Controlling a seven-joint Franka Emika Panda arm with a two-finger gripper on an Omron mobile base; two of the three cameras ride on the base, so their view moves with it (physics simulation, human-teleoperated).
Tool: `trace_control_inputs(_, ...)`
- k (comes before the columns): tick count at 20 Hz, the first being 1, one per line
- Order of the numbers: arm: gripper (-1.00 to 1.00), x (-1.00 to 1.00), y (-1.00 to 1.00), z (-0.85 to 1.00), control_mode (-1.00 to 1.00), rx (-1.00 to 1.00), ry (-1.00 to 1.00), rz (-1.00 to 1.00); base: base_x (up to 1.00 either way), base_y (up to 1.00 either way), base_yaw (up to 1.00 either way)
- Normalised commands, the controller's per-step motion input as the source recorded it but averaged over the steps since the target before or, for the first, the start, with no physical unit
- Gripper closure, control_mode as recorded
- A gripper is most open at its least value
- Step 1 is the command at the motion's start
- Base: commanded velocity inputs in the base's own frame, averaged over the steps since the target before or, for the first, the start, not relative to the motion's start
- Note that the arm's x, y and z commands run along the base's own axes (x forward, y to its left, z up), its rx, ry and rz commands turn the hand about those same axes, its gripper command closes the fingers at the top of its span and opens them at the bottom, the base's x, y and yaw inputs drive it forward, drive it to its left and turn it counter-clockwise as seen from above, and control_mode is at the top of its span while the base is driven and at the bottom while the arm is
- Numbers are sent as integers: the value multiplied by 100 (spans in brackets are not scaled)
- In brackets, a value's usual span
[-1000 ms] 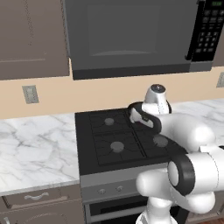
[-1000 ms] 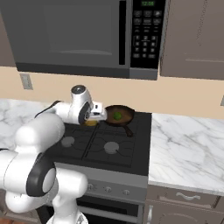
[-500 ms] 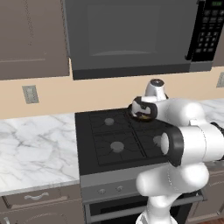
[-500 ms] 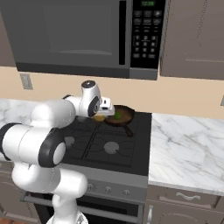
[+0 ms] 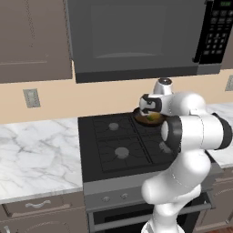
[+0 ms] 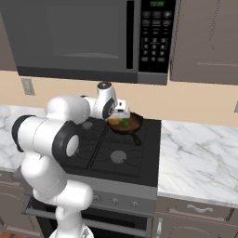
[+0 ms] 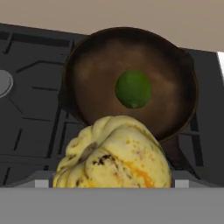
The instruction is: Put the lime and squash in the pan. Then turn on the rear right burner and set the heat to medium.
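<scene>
Hand view shows lime (image 7: 133, 89) inside pan (image 7: 92, 70), squash (image 7: 114, 155) nearest.

This was a home kitchen (a rendered one). A black four-burner stove (image 5: 123, 142) with knobs along its front sat between white marble counters (image 5: 36, 154), with an oven door below. A dark microwave (image 6: 93, 39) hung above it, flanked by brown wall cabinets (image 5: 32, 38). Drawers with curved handles ran under the counters, and a beige wall carried an outlet (image 5: 31, 98).
</scene>
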Motion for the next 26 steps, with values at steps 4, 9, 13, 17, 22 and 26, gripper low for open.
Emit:
trace_control_inputs(4,100,27,-37,-3,-100,0,0,-2,0,0,0)
trace_control_inputs(9,100,21,-22,-23,-100,0,5,-1,0,0,0)
trace_control_inputs(13,100,14,-13,-29,-100,0,2,0,0,0,0)
trace_control_inputs(17,100,22,-7,-8,-100,0,0,0,0,0,0)
trace_control_inputs(22,100,31,-14,-5,-100,0,0,0,0,0,0)
trace_control_inputs(26,100,16,-15,-1,-100,0,0,0,0,0,0)
